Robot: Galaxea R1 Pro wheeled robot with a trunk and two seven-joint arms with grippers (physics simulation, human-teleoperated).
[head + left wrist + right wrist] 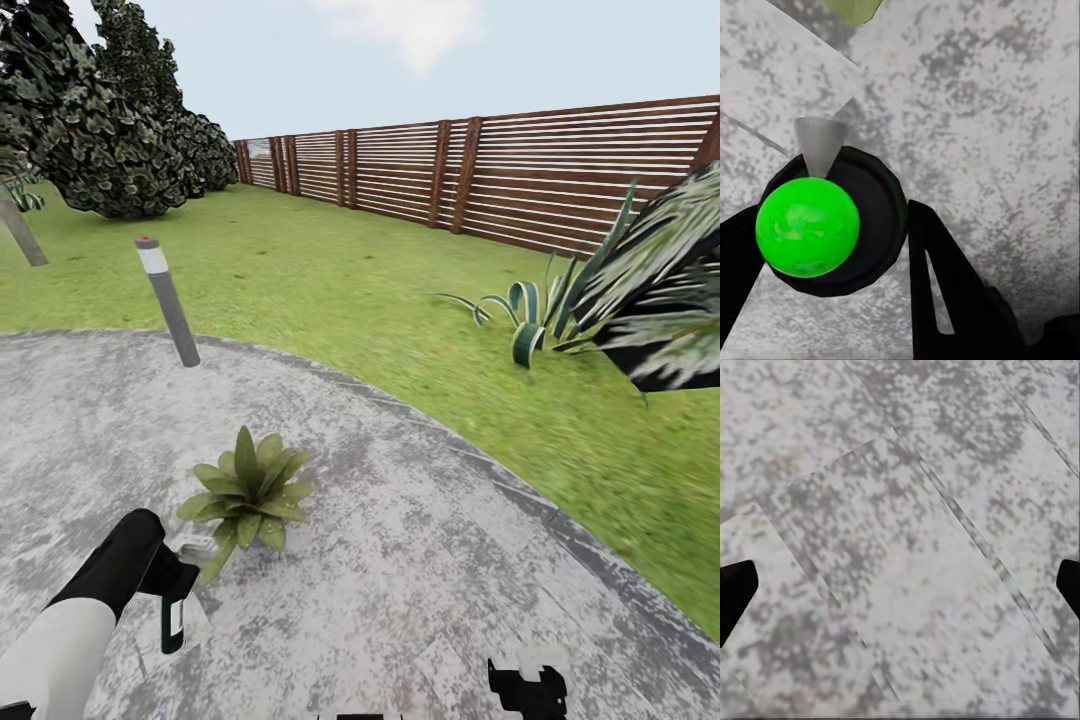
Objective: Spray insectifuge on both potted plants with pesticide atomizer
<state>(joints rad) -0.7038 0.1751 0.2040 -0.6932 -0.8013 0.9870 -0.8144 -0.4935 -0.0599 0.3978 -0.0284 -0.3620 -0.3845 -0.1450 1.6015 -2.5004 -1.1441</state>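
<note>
One potted plant (247, 490), a low rosette of pointed green leaves, sits on the grey stone paving (400, 560) just ahead of my left arm. A tip of one of its leaves (855, 7) shows in the left wrist view. My left gripper (172, 600) (832, 251) is shut on the pesticide atomizer (808, 225), which has a bright green ball top on a black cap. Its grey cone nozzle (819, 142) points toward the plant. My right gripper (527, 688) hangs open and empty low over the paving, its dark fingertips (735, 592) wide apart. The second potted plant is out of view.
A grey bollard light (168, 300) stands at the paving's far edge. On the lawn (330, 270) to the right grow a striped agave (530, 320) and a large striped plant (670, 290). A brown slat fence (520, 170) and dark shrubs (110, 120) lie behind.
</note>
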